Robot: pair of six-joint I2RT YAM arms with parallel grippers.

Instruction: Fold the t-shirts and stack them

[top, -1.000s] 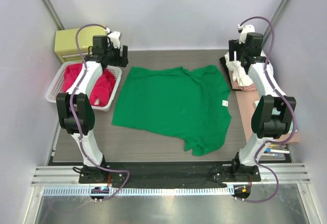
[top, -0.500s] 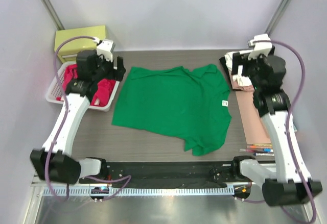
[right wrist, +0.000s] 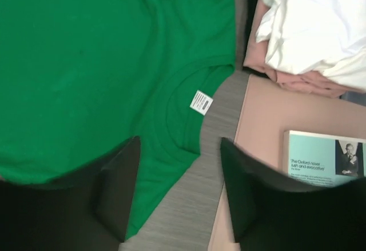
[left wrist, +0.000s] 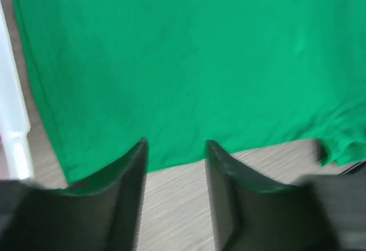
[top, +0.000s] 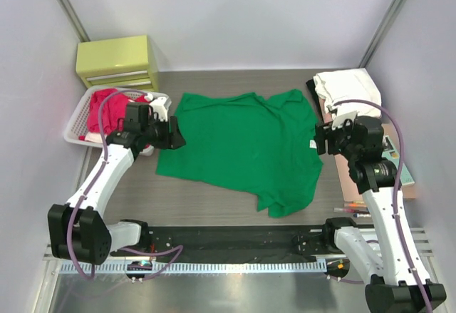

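A bright green t-shirt (top: 242,149) lies spread, a little rumpled, on the table with its collar and white label (top: 313,144) to the right. My left gripper (top: 174,139) hovers open over the shirt's left hem; in the left wrist view the gripper (left wrist: 175,148) has the green edge (left wrist: 189,62) just beyond its tips. My right gripper (top: 318,139) hangs open beside the collar; in the right wrist view the gripper (right wrist: 180,148) is just below the label (right wrist: 201,102). Nothing sits between either pair of fingers. Red t-shirts (top: 107,110) fill the basket. White (right wrist: 309,16) and pale pink (right wrist: 297,79) t-shirts are stacked at the back right.
A white slatted basket (top: 75,131) stands at the left, close to my left gripper. Behind it is a yellow drawer box (top: 117,60). A pink board (right wrist: 263,119) with a teal-covered book (right wrist: 323,154) lies along the right edge. Pens (top: 356,209) lie near the right base.
Both arms have come forward from the back corners. The left gripper now sits at the shirt's left hem, the right one at the collar side. The left jaws have narrowed by about half, the right ones less.
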